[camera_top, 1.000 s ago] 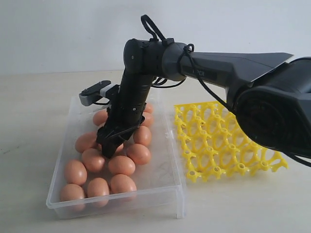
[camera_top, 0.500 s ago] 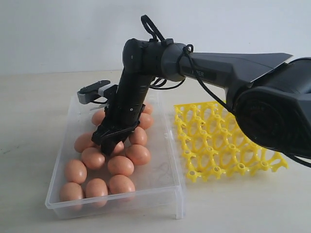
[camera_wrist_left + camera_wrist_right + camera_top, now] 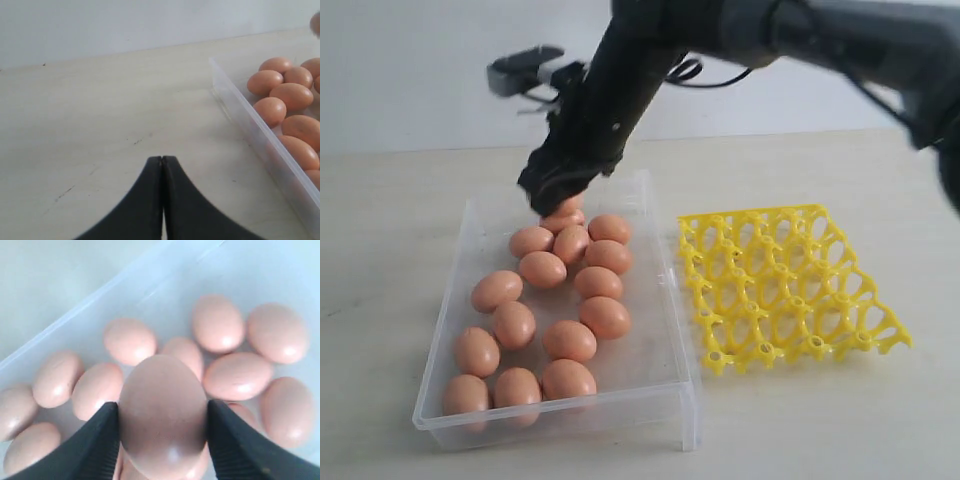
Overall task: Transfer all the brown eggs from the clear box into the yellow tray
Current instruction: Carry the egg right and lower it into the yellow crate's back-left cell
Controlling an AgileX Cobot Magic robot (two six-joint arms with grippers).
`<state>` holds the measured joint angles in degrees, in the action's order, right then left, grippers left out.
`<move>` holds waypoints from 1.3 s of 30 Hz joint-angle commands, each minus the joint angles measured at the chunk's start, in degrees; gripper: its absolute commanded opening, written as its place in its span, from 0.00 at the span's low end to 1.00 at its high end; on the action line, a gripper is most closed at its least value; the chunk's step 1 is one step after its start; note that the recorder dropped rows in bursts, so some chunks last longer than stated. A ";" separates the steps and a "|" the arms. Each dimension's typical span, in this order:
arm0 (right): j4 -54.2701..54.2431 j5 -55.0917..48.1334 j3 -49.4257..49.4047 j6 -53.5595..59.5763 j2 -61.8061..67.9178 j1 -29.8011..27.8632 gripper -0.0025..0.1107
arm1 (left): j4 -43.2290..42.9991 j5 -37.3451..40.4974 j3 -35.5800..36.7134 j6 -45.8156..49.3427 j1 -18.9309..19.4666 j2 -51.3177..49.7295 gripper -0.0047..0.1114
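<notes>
- Right claw [image 3: 558,190] of mine was clamped on one brown egg [image 3: 162,412], a finger against each side, and hung above the far end of the clear box [image 3: 665,300].
- Left claw [image 3: 162,165] of mine had its fingers pressed flat together, well above the table [image 3: 100,115] and away from the clear box.
- Over a dozen other brown eggs [image 3: 570,340] lay loose inside the clear box, many touching.
- Just beside the clear box, on its right in the exterior view, the yellow tray [image 3: 785,285] lay flat.
</notes>
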<state>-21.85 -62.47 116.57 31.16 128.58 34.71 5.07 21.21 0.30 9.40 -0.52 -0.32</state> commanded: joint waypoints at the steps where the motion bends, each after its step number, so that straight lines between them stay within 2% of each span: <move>1: 1.95 9.47 -10.12 -0.07 -10.61 -4.83 0.02 | 0.21 -0.55 -0.30 -0.41 -0.08 0.32 0.04; 6: 2.52 31.40 -32.73 -0.73 -22.67 -9.05 0.02 | 0.21 -0.55 -0.30 -0.41 -0.08 0.32 0.04; 12: 2.52 58.73 -55.82 -1.68 -30.19 -11.34 0.02 | 0.21 -0.55 -0.30 -0.41 -0.08 0.32 0.04; 14: 7.55 66.95 -61.46 -12.22 -30.19 -11.47 0.02 | 0.21 -0.55 -0.30 -0.31 -0.08 0.32 0.04; 17: 31.39 83.28 -69.04 -46.14 -30.32 -12.12 0.02 | 0.21 -0.55 -0.30 -0.31 -0.08 0.32 0.04; 18: 33.33 87.01 -70.69 -50.67 -29.90 -12.70 0.02 | 0.21 -0.55 -0.30 -0.31 -0.08 0.32 0.04; 21: 38.38 94.40 -72.31 -56.05 -26.92 -14.75 0.02 | 0.21 -0.55 -0.30 -0.43 -0.08 0.32 0.04; 24: 48.64 100.34 -72.31 -65.88 -22.99 -17.40 0.02 | 0.21 -0.55 -0.30 -0.43 -0.08 0.32 0.04; 29: 49.82 106.10 -72.31 -67.24 -17.98 -18.53 0.02 | 0.21 -0.55 -0.30 -0.33 -0.08 0.32 0.04; 39: 47.50 110.03 -72.03 -67.20 -12.32 -18.53 0.02 | 0.21 -0.55 -0.30 -0.33 -0.08 0.32 0.04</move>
<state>26.64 44.53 44.53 -35.95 115.04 16.69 5.07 21.21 0.30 9.40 -0.52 -0.32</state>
